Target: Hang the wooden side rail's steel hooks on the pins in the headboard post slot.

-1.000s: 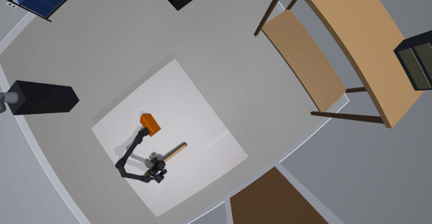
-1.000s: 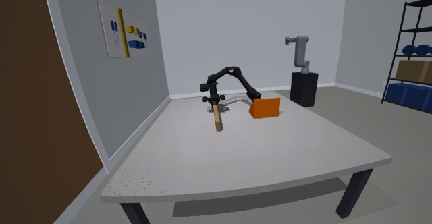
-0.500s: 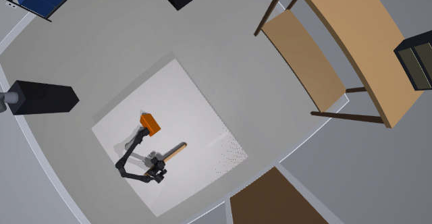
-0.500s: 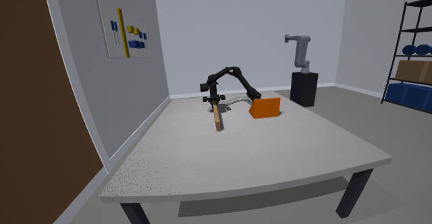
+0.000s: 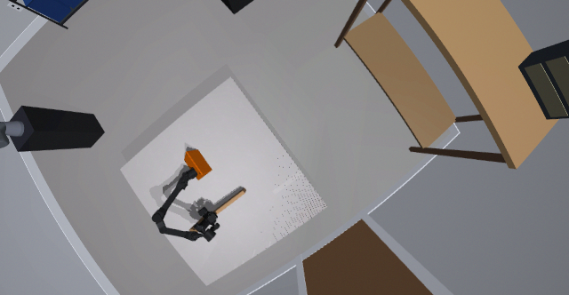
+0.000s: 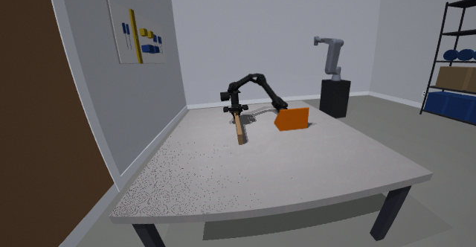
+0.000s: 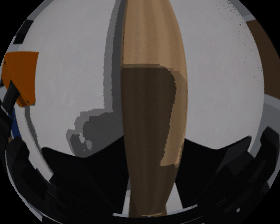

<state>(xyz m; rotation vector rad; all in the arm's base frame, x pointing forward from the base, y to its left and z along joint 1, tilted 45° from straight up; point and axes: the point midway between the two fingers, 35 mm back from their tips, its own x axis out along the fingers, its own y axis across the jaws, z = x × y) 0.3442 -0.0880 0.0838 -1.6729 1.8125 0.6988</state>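
End effector (image 5: 202, 224) (image 6: 236, 114) (image 7: 148, 135) pinching wooden rail (image 5: 230, 201) (image 6: 239, 128) (image 7: 153, 45) — orange block (image 5: 198, 163) (image 6: 294, 119) (image 7: 25, 75) well apart, on tbl (image 5: 267, 188) (image 6: 297, 165) (image 7: 71, 65).

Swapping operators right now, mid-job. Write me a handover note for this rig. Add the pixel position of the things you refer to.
Hand (image 5: 202, 224) (image 6: 236, 115) (image 7: 148, 135): shut on the wooden rail (image 5: 230, 201) (image 6: 239, 129) (image 7: 155, 35), near one end.
Rail: on or just above the table (image 5: 267, 153) (image 6: 297, 165) (image 7: 216, 75); can't tell which.
Headboard post, pins, hooks: not identifiable in these views.
Done: rail gripped.
Left: seat both hooks on the pins, far end resting on the table, release, back away.
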